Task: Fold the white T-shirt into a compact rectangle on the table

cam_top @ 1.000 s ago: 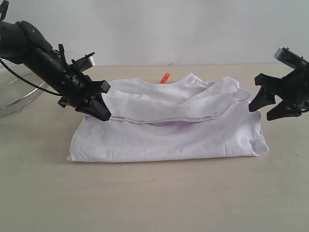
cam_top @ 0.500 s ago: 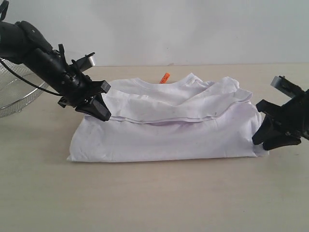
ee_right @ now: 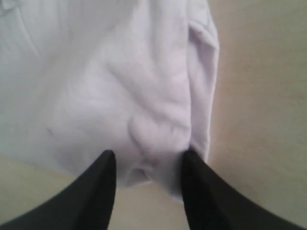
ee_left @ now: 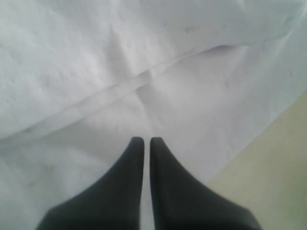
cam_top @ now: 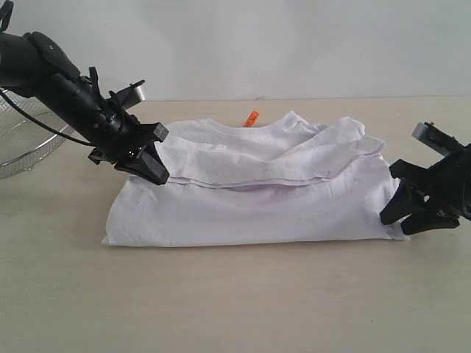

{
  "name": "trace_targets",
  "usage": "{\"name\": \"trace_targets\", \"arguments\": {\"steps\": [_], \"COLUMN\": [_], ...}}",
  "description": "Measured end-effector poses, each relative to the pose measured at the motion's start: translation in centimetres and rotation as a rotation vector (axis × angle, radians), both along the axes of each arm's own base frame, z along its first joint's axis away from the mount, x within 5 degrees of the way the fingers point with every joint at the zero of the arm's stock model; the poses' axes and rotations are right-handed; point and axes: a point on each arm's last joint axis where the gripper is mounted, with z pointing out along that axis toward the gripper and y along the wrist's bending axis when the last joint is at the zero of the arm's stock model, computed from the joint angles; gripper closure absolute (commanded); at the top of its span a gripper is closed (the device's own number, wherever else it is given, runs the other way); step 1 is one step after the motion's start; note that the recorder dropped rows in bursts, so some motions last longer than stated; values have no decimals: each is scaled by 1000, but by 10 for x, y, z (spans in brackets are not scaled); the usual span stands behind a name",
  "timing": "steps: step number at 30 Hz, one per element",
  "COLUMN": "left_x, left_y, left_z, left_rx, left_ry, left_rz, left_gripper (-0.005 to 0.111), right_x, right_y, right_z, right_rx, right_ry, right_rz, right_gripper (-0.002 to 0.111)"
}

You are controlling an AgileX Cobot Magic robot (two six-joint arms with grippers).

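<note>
Your left end effector (cam_top: 151, 170) stays clenched, hovering above the white T-shirt (cam_top: 250, 198) at 9 o'clock on the bench (cam_top: 235, 294); your right end effector (cam_top: 403, 217), jaws released, straddles its 3 o'clock corner for the next fold.

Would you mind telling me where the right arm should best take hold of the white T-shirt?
Probably the white T-shirt at its bunched near-right corner, approached from the right end, low over the table: the layers stack there, and the right gripper already straddles them.

White T-shirt (cam_top: 250, 206), orange tag (cam_top: 252, 118), beige table (cam_top: 235, 301).
</note>
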Motion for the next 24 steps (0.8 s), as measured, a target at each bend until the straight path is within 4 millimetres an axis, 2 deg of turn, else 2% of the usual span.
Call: {"name": "trace_targets", "arguments": {"steps": [2,4,9,17,24], "left_x": [0,0,0,0,0], "left_y": [0,0,0,0,0], "left_z": [0,0,0,0,0], "left_rx": [0,0,0,0,0], "left_ry": [0,0,0,0,0], "left_rz": [0,0,0,0,0], "left_gripper": [102,102,102,102,102], "right_x": [0,-1,-3,-8,-14], "right_y": [0,-1,-6,-10,-11], "right_z": [0,-1,-3,-3,9], "right_rx": [-3,-9,-69,-119,-159], "right_ry": [1,9,56,116,122], "right_rz": [3,4,-25,-52,-19], "right_gripper": [67,72,108,108,108]}}
